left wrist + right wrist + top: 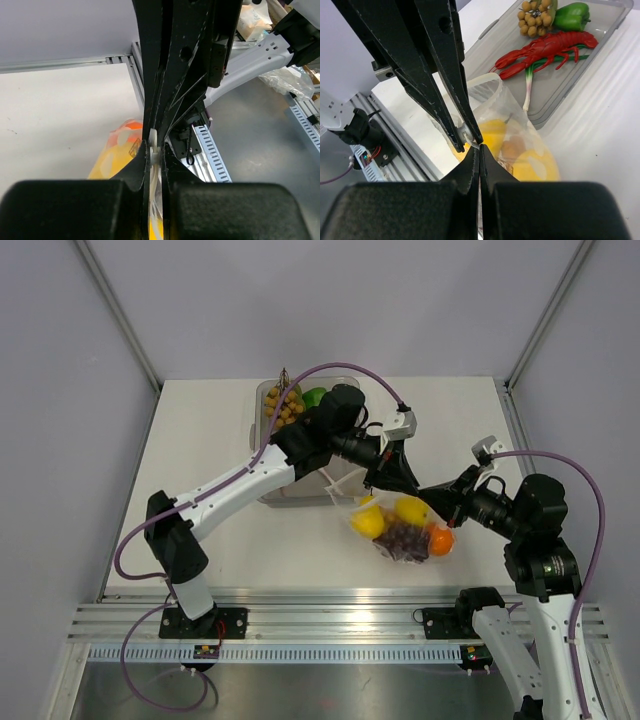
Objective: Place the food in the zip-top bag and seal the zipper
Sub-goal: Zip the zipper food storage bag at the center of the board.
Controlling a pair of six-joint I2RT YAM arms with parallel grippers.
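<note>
Top external view, supplemented by both wrist views. The white table carries a rigid clear tray beyond the jaws. The tray holds a red toy lobster, a green pepper, a cluster of tan berries and a green-stalked onion. The zip-top bag, clear film with white dots, sits directly beneath the jaws. It contains a lemon, a second yellow piece, purple grapes and an orange. The left gripper and the right gripper meet almost tip to tip at the bag's mouth. Each has its jaws drawn together to a sliver, pinching the mouth edge. In the left wrist view a white strip, the zipper, shows between the left jaws. In the right wrist view the bag's rim curves open just beyond the right jaws. Whether the bag rests on the table cannot be told.
</note>
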